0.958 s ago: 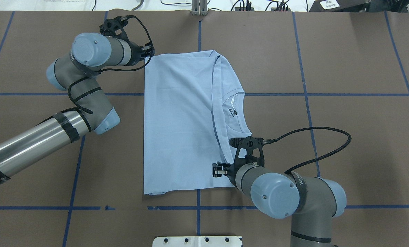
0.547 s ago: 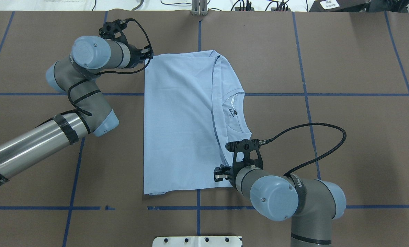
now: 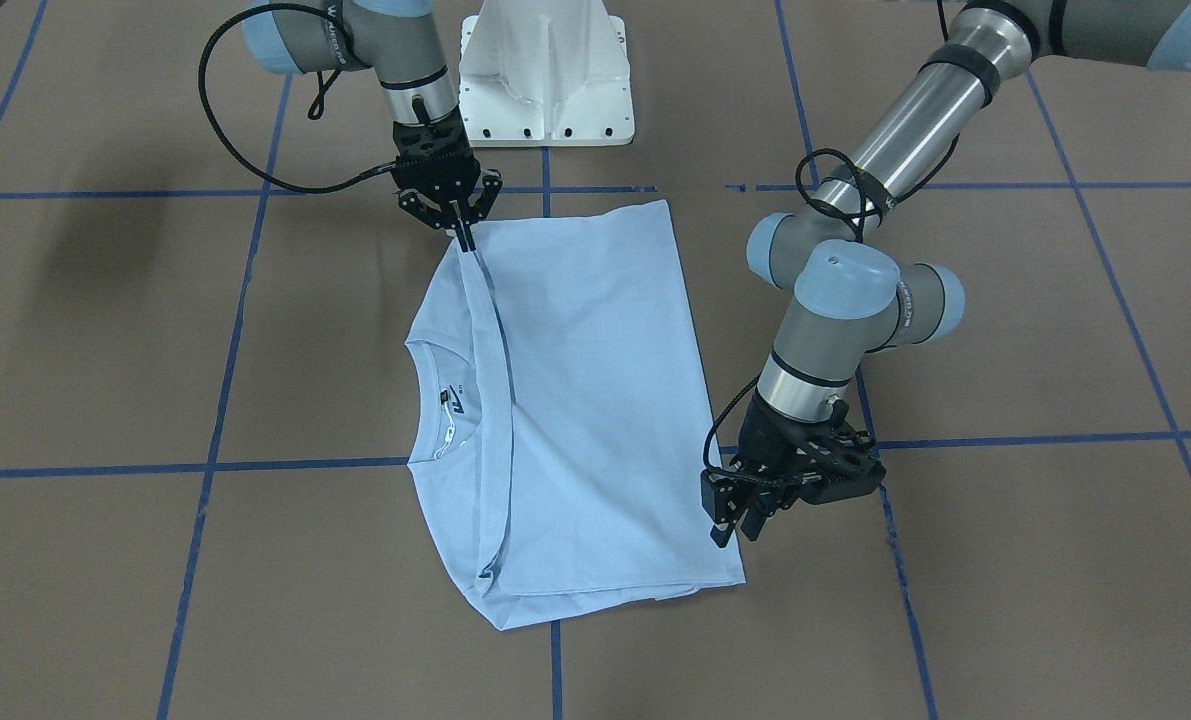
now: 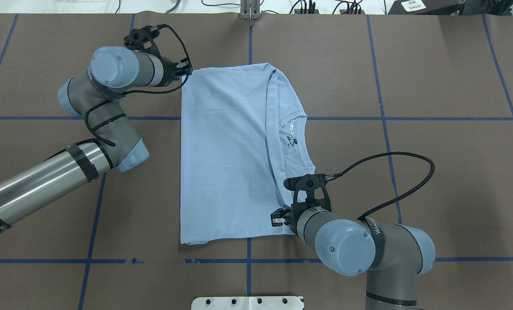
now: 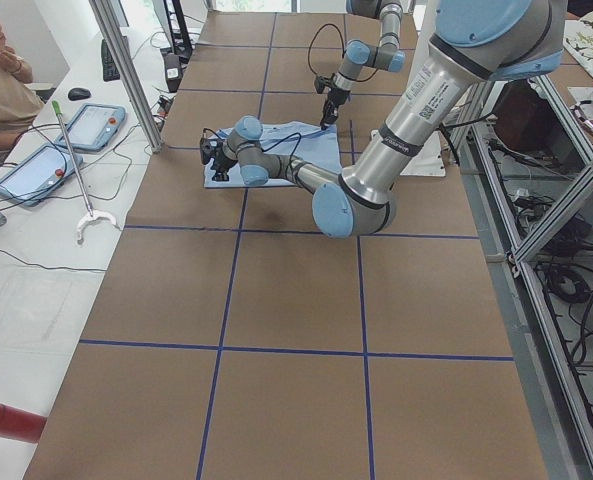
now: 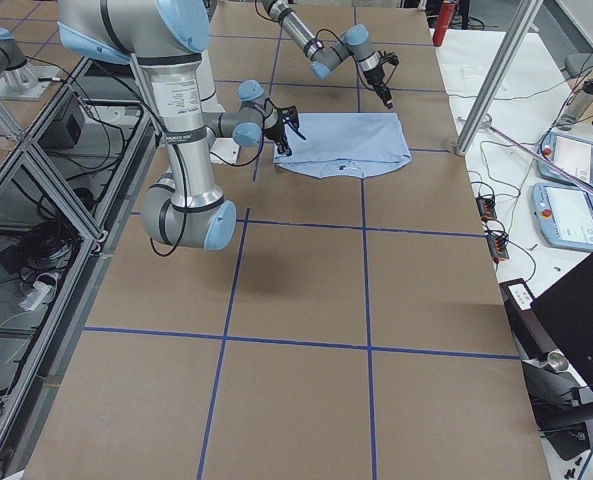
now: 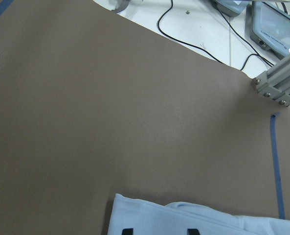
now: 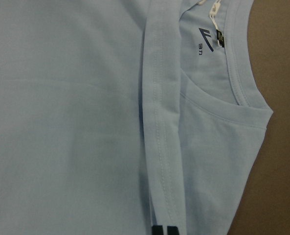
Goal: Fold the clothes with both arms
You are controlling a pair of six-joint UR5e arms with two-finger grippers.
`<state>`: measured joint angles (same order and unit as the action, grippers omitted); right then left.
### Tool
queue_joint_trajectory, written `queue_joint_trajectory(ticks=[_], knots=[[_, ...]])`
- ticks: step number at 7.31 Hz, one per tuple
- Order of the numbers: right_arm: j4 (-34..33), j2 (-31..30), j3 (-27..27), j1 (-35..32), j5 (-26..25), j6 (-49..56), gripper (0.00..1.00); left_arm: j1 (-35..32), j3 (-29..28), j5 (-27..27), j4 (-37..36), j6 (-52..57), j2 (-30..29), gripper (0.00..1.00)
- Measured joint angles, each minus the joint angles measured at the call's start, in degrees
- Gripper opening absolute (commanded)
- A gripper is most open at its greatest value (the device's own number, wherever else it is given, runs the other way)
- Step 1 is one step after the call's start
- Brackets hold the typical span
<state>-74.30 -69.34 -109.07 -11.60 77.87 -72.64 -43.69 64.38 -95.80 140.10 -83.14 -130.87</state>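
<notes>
The light blue T-shirt (image 4: 226, 150) (image 3: 595, 400) lies flat on the brown table, folded lengthwise, its ribbed collar (image 4: 297, 137) and neck label showing on the right. My right gripper (image 3: 466, 238) (image 4: 275, 220) is at the shirt's near edge, shut on the folded hem strip (image 8: 157, 147); its fingertips (image 8: 156, 229) sit almost together. At the shirt's far left corner my left gripper (image 4: 190, 70) (image 3: 734, 520) hangs open. In the left wrist view its fingertips (image 7: 127, 230) stand well apart above the cloth (image 7: 208, 220).
The white pedestal base (image 3: 545, 70) stands at the near table edge. Blue tape lines (image 4: 385, 118) grid the brown surface. An aluminium post (image 4: 250, 10) stands at the far edge. A person (image 5: 1, 80) sits at a side table with tablets (image 5: 91, 125).
My right gripper has nearly closed at the hem. The left gripper has shifted slightly at the far corner. The shirt lies as before.
</notes>
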Motion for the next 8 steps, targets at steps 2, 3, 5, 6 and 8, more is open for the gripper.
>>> queue_joint_trajectory(ticks=[2, 3, 5, 6, 8], knots=[[0.2, -0.7, -0.4, -0.3, 0.2, 0.1, 0.0, 0.0, 0.1, 0.0, 0.0, -0.1, 0.0, 0.47], [0.3, -1.6, -1.2, -0.4, 0.4, 0.1, 0.24, 0.0, 0.1, 0.0, 0.0, -0.1, 0.0, 0.48], [0.5, -2.7, -2.0, -0.1, -0.1, 0.1, 0.54, 0.0, 0.2, 0.0, 0.0, -0.1, 0.0, 0.5], [0.5, -2.5, -1.8, -0.1, -0.5, 0.1, 0.59, 0.2, 0.2, 0.0, 0.0, -0.2, 0.0, 0.5], [0.1, -1.4, -1.3, -0.2, -0.7, 0.1, 0.58, 0.5, 0.1, 0.1, 0.0, -0.2, 0.1, 0.5]])
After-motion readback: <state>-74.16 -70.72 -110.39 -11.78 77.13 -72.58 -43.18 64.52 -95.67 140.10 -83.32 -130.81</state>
